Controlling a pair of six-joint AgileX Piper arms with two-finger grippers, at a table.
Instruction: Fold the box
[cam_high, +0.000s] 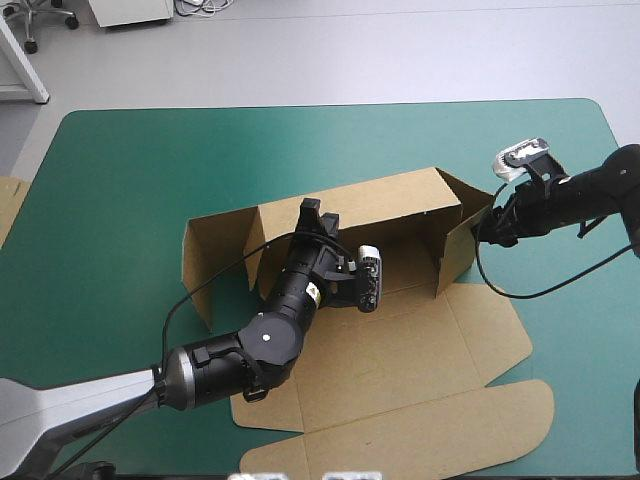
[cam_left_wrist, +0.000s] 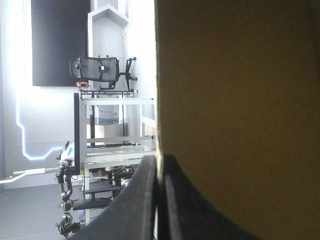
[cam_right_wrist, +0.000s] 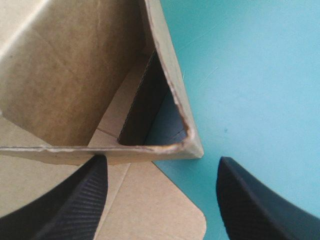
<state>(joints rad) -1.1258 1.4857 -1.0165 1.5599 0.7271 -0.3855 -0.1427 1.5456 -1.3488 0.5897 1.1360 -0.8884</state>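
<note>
The brown box (cam_high: 400, 350) lies in the middle of the teal-green table with its far long wall and both end walls raised and its lid flat toward the front edge. My left gripper (cam_high: 312, 210) is on the top edge of the far wall. In the left wrist view, that gripper (cam_left_wrist: 159, 172) is shut on the box (cam_left_wrist: 240, 100), with board between the fingers. My right gripper (cam_high: 483, 228) is at the box's right end wall. In the right wrist view, that gripper (cam_right_wrist: 161, 165) stands open, with the corner of the box (cam_right_wrist: 65, 75) between its fingertips.
The flat lid flap (cam_high: 430, 430) reaches close to the table's front edge. An edge of more brown board (cam_high: 8, 205) shows at the table's left edge. Bare teal-green cover (cam_high: 130, 170) lies left of and behind the box.
</note>
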